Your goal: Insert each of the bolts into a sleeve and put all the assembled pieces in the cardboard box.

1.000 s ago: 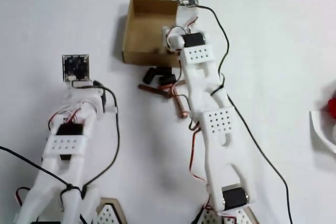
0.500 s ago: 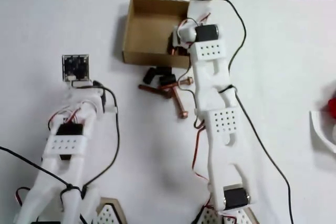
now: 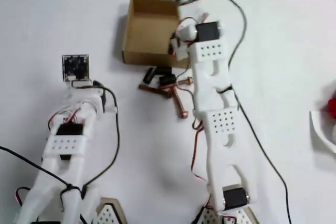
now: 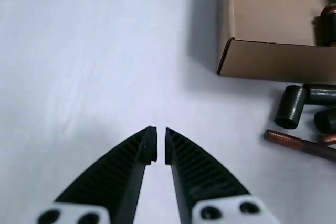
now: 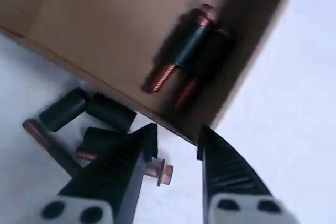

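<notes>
Jaws of the left gripper (image 4: 156,144) are pressed almost together, with a thin slit between the tips and nothing in it. They hang over bare white worktop (image 4: 79,51), well apart from the cardboard box (image 4: 262,61). Jaws of the right gripper (image 5: 176,135) are spread and hold nothing. They hover at the near corner of the box, partly over its rim and partly over the worktop just outside it.

An assembled piece (image 5: 189,51), a black sleeve with a copper bolt through it, lies on the box floor against the side wall. A second threaded end shows just beside it, but whether this belongs to a second piece cannot be told.

Three loose black sleeves (image 5: 63,108) lie on the worktop just outside the box's near wall, close together. Copper bolts (image 3: 179,103) lie among and beside them. One rests partly under the sleeves. Another lies with its flanged head below the gap between the right jaws.

In the high view the left arm (image 3: 65,145) stands at the lower left, away from the parts. The right arm (image 3: 215,119) stretches up past the bolts to the box's right end.
</notes>
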`<state>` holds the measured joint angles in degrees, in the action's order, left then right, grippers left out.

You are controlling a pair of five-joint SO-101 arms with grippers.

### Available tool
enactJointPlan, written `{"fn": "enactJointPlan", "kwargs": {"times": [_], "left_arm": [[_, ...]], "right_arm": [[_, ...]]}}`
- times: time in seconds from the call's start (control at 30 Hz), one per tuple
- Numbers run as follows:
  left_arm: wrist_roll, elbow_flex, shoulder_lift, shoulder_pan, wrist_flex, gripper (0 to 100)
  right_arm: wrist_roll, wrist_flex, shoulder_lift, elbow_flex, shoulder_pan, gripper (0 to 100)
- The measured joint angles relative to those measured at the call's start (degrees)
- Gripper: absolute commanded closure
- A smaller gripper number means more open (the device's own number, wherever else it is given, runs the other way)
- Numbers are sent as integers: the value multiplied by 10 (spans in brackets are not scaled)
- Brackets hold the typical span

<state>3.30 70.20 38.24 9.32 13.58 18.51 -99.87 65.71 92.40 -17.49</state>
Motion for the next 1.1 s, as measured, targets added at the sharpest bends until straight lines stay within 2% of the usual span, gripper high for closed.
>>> {"fn": "enactJointPlan", "kwargs": {"times": [0.27, 0.37, 0.43, 0.57, 0.83, 1.1], "left_arm": [[0, 0, 0, 0, 0, 943], [0, 0, 0, 1, 0, 943], [0, 0, 0, 0, 0, 943], [0, 0, 0, 0, 0, 943], [0, 0, 0, 0, 0, 943], [0, 0, 0, 0, 0, 943]], "right_arm": [[33, -1, 0, -15, -74, 883], [25, -1, -2, -15, -84, 929], [-3, -1, -4, -18, -82, 947], [-58, -1, -33, -61, -85, 910], [-205, -1, -111, -276, -127, 882], [-320, 11, -125, -292, -142, 879]]}}
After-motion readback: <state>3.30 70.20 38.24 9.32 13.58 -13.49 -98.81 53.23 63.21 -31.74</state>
